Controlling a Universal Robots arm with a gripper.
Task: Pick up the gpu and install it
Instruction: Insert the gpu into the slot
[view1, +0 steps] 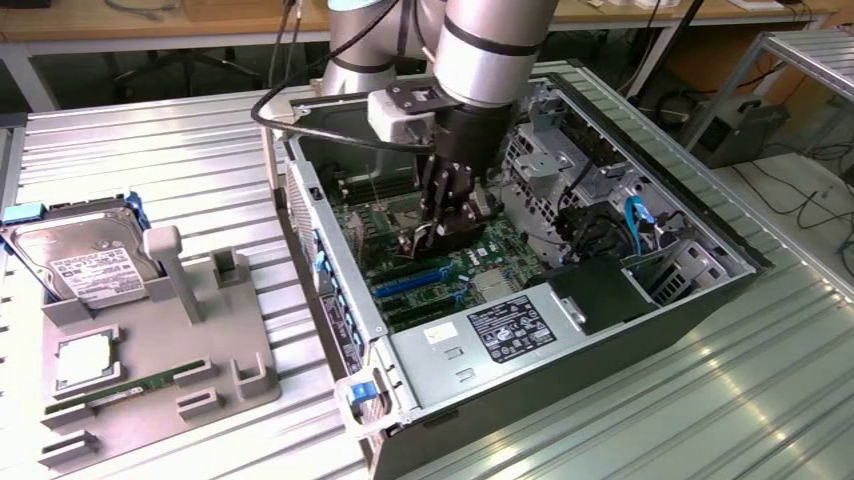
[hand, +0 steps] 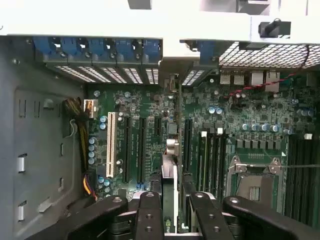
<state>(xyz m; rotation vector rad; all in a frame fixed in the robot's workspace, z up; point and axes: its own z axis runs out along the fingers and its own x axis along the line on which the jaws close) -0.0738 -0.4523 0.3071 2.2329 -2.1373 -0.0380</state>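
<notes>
Exterior view: end effector (view1: 447, 222) at frame centre, down inside the open computer case (view1: 310, 225) on the worktop (view1: 160, 150). It is clamped on the gpu (view1: 429, 237), which is held upright just above the motherboard (view1: 497, 250).

Wrist view: gpu (hand: 170, 175) seen edge-on between the two fingers (hand: 148, 215), over the expansion slots (hand: 141, 145).

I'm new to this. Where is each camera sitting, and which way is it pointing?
Exterior view: off the arm, raised above the table, looking down into the open computer case; the arm and gripper show.
Wrist view: on the wrist, looking along the fingers at the circuit board inside; the fingers show, closed on the graphics card.
Shared: the gripper and the circuit board.
</notes>
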